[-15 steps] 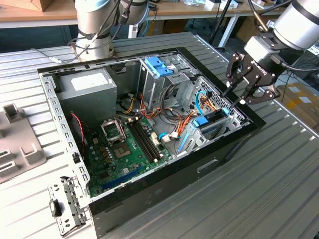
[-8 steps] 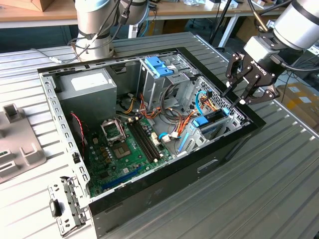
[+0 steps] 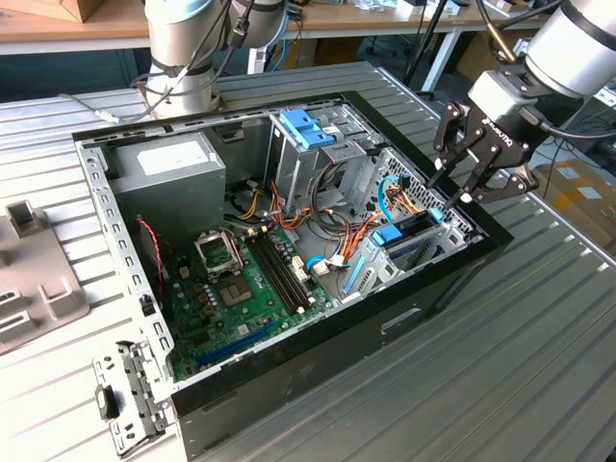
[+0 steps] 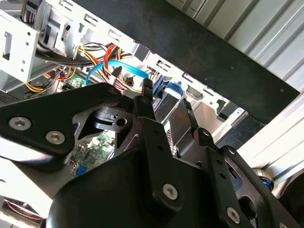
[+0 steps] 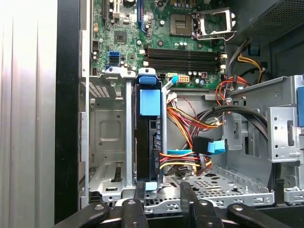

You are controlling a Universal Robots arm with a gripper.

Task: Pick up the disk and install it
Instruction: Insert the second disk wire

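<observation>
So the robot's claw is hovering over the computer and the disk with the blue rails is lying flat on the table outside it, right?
Not quite. The gripper does hover over the computer case, but the disk isn't on the table. The first wrist view shows it standing on edge inside the case, in the drive cage.

surface: ribbed metal table [image 3: 539, 366] | on it: open PC case [image 3: 318, 356], grey panel [image 3: 34, 279], metal bracket [image 3: 125, 395]

You were in a robotics lab: an opened black desktop computer case [image 3: 385, 318] lay on a ribbed grey metal table [image 3: 520, 385], wooden workbenches [image 3: 96, 24] behind.
</observation>
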